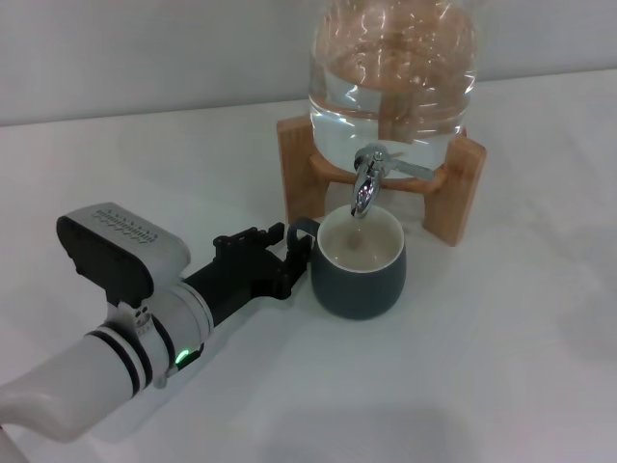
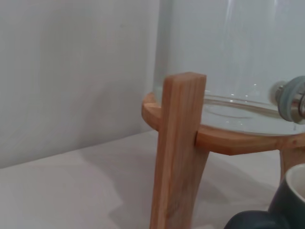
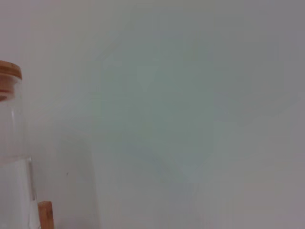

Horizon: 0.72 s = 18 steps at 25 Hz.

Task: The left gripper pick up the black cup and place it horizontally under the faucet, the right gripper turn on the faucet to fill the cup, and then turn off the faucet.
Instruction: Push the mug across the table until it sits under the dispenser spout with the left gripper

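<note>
Black cup (image 1: 360, 265) upright on white table (image 1: 501, 328), right under faucet (image 1: 366, 183), spout just above rim, cream inside visible. Left gripper (image 1: 292, 253) low over table, fingers at cup handle (image 1: 297, 234), part open. Water jar (image 1: 393, 72) on wooden stand (image 1: 299, 174) behind cup. Right gripper not seen in any view.
</note>
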Motion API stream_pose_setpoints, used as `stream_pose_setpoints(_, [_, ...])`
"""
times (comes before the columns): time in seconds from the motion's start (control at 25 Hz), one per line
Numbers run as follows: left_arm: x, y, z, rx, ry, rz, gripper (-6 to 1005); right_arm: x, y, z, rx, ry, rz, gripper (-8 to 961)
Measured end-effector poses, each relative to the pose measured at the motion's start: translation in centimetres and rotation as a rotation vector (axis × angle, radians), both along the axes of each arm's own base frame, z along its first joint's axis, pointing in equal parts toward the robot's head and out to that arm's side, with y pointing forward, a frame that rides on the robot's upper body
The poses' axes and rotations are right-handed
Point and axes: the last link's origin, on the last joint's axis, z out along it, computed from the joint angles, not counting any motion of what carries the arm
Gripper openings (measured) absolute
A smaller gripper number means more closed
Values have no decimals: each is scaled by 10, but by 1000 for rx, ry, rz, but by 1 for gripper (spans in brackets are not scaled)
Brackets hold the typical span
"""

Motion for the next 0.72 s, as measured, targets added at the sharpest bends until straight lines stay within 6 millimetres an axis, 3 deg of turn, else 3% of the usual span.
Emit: stream_pose_setpoints(0.72, [-2, -7, -1, -7, -14, 12, 392, 1, -1, 2, 10, 2, -6, 853])
